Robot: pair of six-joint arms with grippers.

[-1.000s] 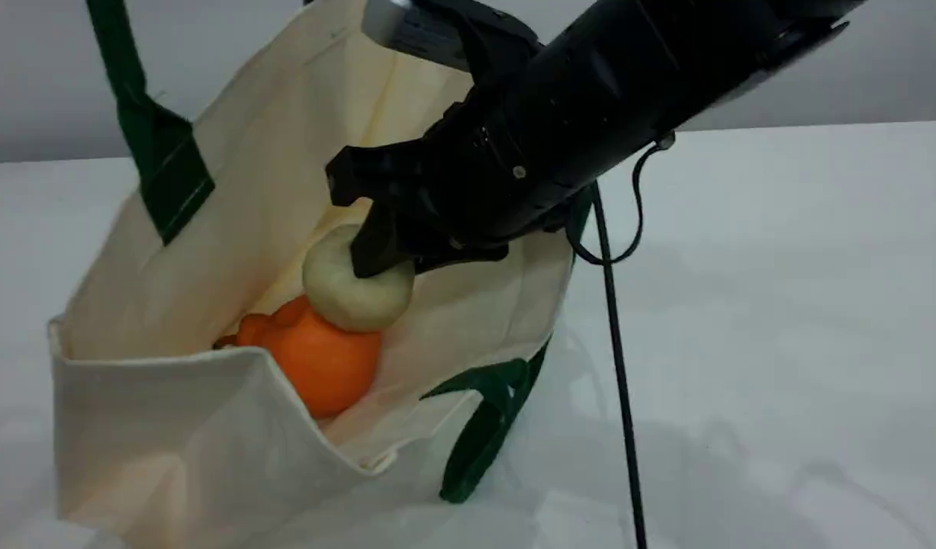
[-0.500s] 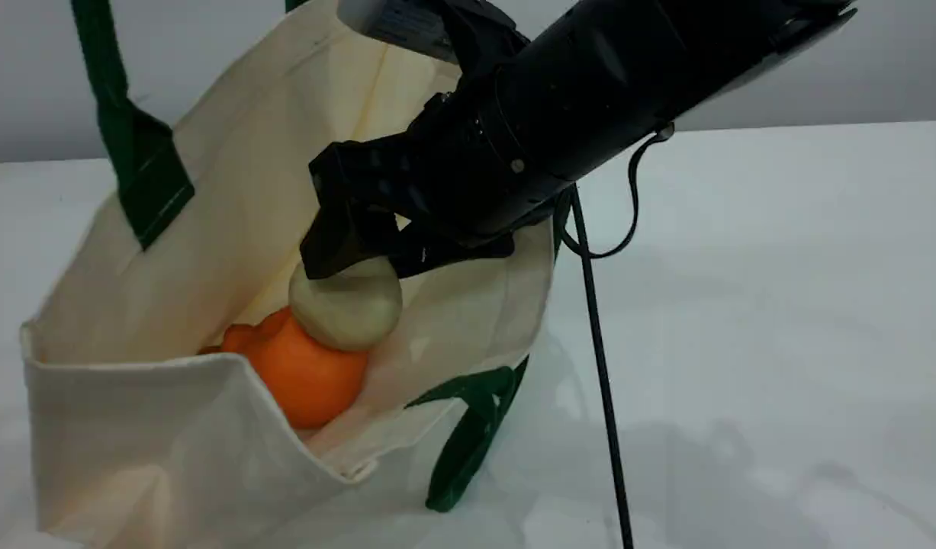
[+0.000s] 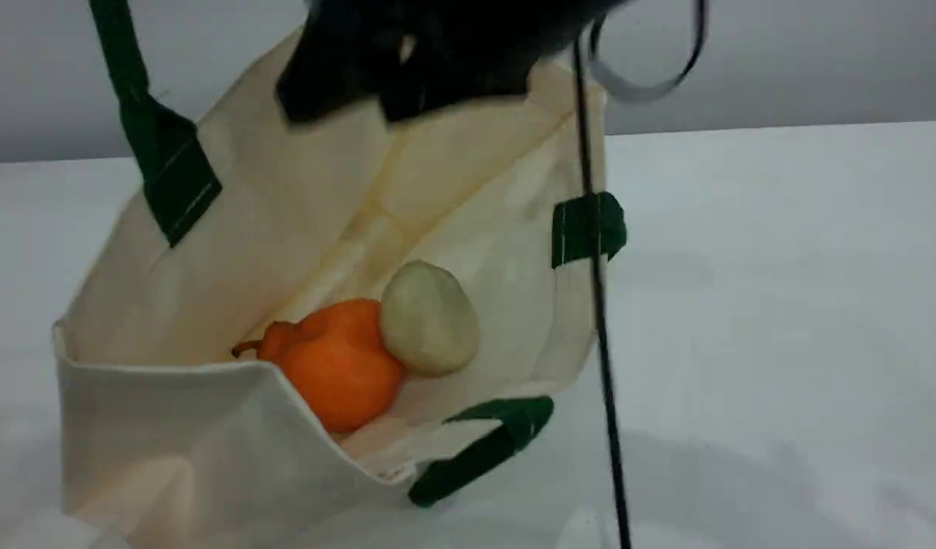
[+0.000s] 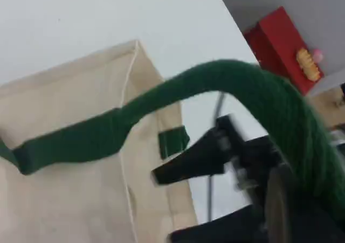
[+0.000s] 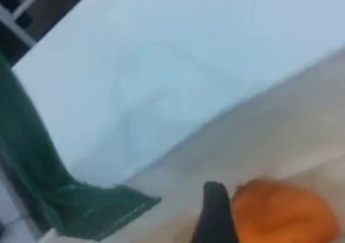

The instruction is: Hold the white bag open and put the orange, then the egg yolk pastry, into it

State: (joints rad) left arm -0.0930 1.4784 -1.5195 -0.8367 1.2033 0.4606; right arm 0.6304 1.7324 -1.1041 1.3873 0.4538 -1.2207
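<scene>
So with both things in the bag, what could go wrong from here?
The egg yolk pastry leans on the orange inside the tilted white bag; a jolt could roll it toward the open mouth. One raised green handle holds the bag open; if it slips, the bag may slump. The black cable hanging by the rim might snag.

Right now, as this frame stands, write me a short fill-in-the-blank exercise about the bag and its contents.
1. The bright orange knobbly fruit lies ___ the cream-white canvas tote bag.
2. The tote holds ___ items: the fruit and a small pale beige pastry lump touching it.
3. The right gripper has its jaws ___.
4. One dark ___ strap handle is pulled upward.
Missing: inside; two; open; green.
</scene>
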